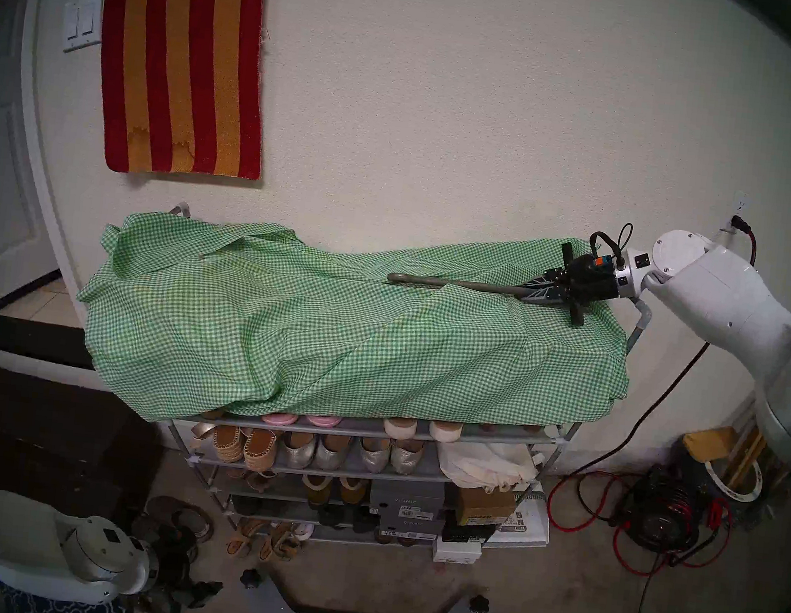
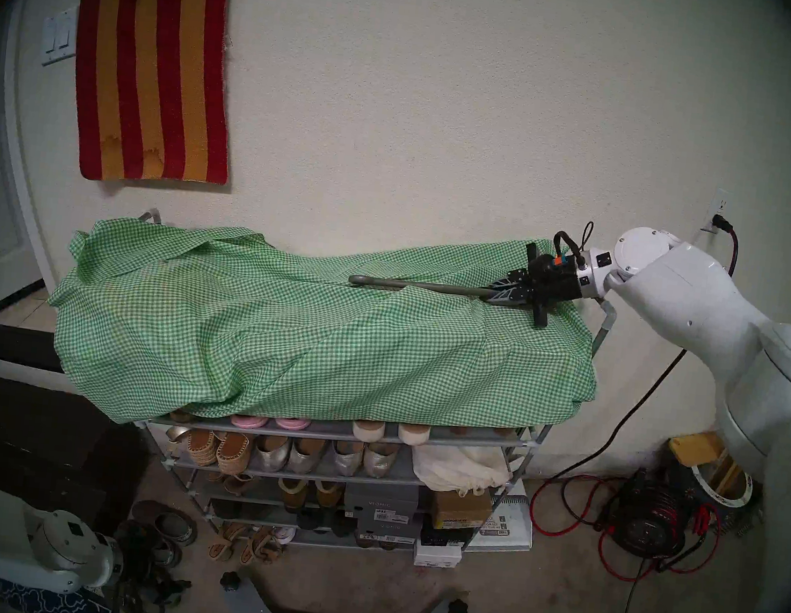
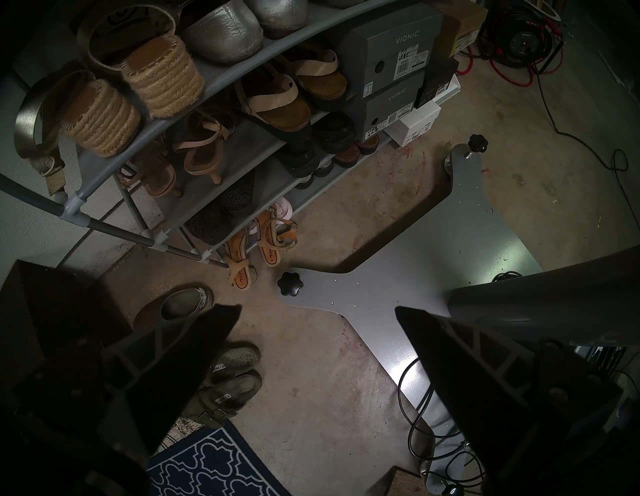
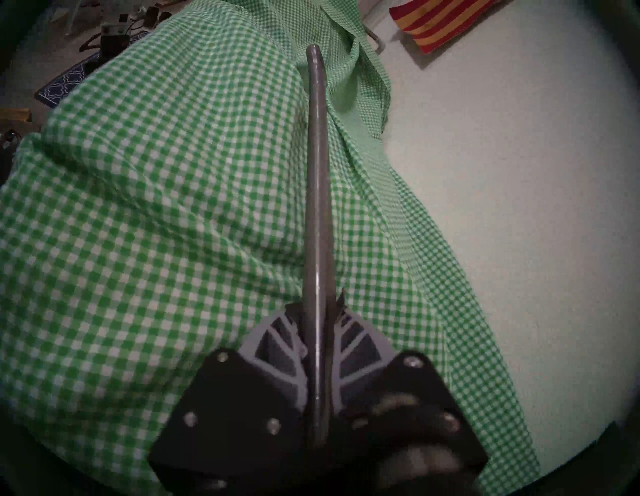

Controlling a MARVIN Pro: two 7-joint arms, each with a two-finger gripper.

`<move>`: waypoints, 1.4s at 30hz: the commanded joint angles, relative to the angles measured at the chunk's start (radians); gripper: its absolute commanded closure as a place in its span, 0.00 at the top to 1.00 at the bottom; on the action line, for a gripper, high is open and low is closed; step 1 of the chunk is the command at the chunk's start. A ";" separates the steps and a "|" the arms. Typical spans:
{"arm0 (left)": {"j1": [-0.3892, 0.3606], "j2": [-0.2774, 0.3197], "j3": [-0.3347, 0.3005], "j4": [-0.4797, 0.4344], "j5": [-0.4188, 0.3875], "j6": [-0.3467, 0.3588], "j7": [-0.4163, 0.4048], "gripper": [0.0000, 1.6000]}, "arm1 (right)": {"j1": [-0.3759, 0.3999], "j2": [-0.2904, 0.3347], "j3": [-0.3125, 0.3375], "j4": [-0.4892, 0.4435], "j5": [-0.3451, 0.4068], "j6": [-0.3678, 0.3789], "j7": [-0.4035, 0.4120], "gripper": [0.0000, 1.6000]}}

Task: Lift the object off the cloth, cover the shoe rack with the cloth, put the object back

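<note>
Two black fingers of the right gripper (image 4: 317,311) are pressed together on the shoehorn (image 4: 317,180), pinching its near end so that the slim grey bar runs straight out from between them, away from the wrist camera, edge-on in that view. In the head views the right gripper (image 1: 528,294) sits over the right end of the shoe rack (image 1: 559,442), angled toward the left and slightly down, and the shoehorn (image 1: 454,284) reaches leftward from it along the back part of the rack's top, its ring loop at the far end near the middle of the rack. The bar lies close above the cloth (image 1: 332,331); whether its far end touches the fabric or hangs just clear cannot be told. The cloth, green-and-white check, is draped over the whole top tier and hangs down the front, rumpled, with a loose fold bunched at the left end; the lower shelves with shoes and boxes show beneath its hem. The left gripper (image 3: 318,315) hangs low at the robot's left side, well apart from the rack top, its fingers spread wide with nothing between them, pointing down at the concrete floor (image 3: 329,381) beside the rack's bottom shelves.
</note>
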State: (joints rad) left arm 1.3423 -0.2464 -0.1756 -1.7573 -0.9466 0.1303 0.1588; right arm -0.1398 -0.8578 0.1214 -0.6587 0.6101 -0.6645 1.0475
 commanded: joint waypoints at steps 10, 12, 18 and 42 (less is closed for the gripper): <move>0.000 -0.002 -0.001 0.000 -0.002 -0.002 0.001 1.00 | -0.009 0.039 0.065 -0.052 -0.111 -0.046 -0.260 0.00; 0.000 -0.002 -0.001 0.000 -0.002 -0.002 0.001 1.00 | -0.016 0.030 0.089 -0.034 -0.129 -0.076 -0.285 0.00; 0.000 -0.002 0.000 0.000 -0.002 -0.002 0.001 1.00 | -0.040 0.038 0.151 -0.052 -0.179 -0.141 -0.387 0.00; -0.001 -0.001 0.001 0.000 -0.001 -0.001 0.000 1.00 | -0.165 0.300 0.402 -0.398 -0.202 -0.295 -0.682 0.00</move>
State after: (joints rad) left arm 1.3411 -0.2463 -0.1743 -1.7573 -0.9466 0.1303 0.1587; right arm -0.2685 -0.6673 0.4595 -0.9776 0.3935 -0.9462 0.4033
